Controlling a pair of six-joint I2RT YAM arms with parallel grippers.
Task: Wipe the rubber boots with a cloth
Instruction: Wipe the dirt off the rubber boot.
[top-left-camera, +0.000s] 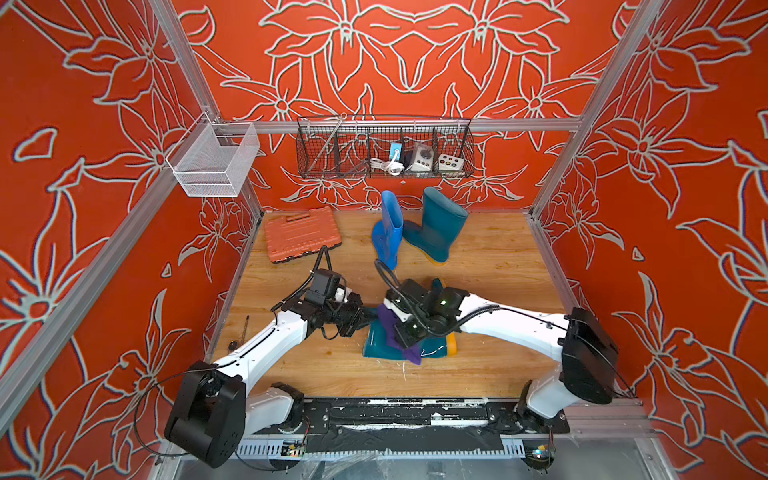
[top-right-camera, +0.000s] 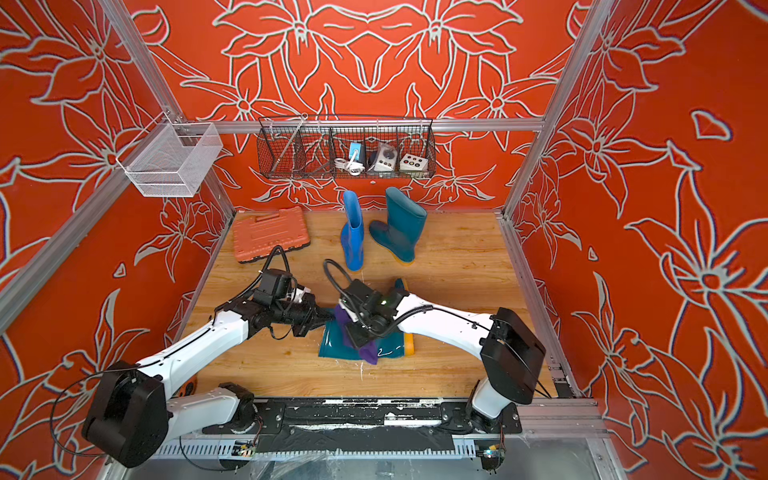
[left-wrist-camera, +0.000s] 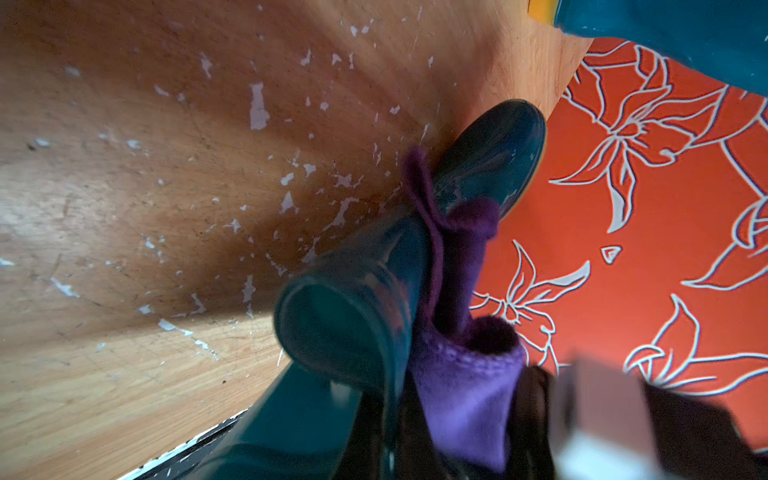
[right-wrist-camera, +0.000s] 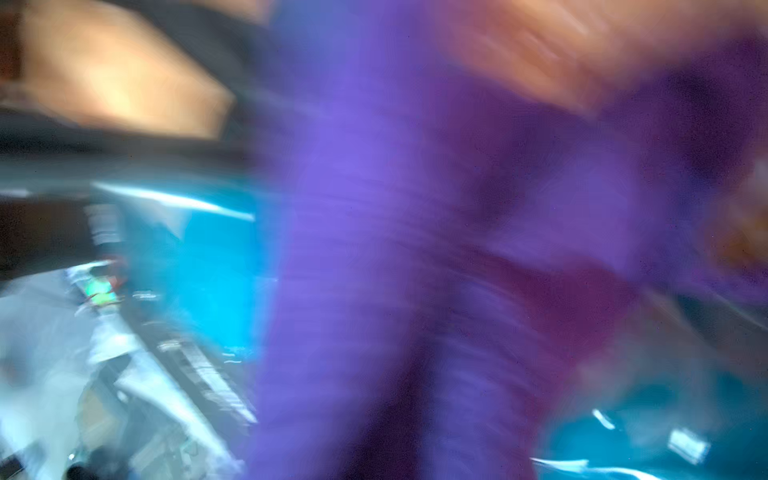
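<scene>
**Rubber boots, three.** The lying teal boot (top-left-camera: 382, 348) is laid on its side. The upright teal boot (top-left-camera: 436, 224) and blue boot (top-left-camera: 390, 232) are stood side by side, well behind it.

**Cloth (top-left-camera: 412, 356), one.** Purple, draped across the lying teal boot's shaft.

**Tool case (top-left-camera: 301, 235), one.** Orange, set behind and to the left of the lying teal boot.

**Desk (top-left-camera: 498, 270).** Wood-grain and scuffed, enclosed by red floral walls (top-left-camera: 83, 166).

**Arms, two.** Both are stretched low and inward.
- The left pincer (top-left-camera: 368, 318) is closed at the lying teal boot's rim.
- The right pincer (top-left-camera: 409, 332) is closed on the cloth, atop the same boot.
</scene>
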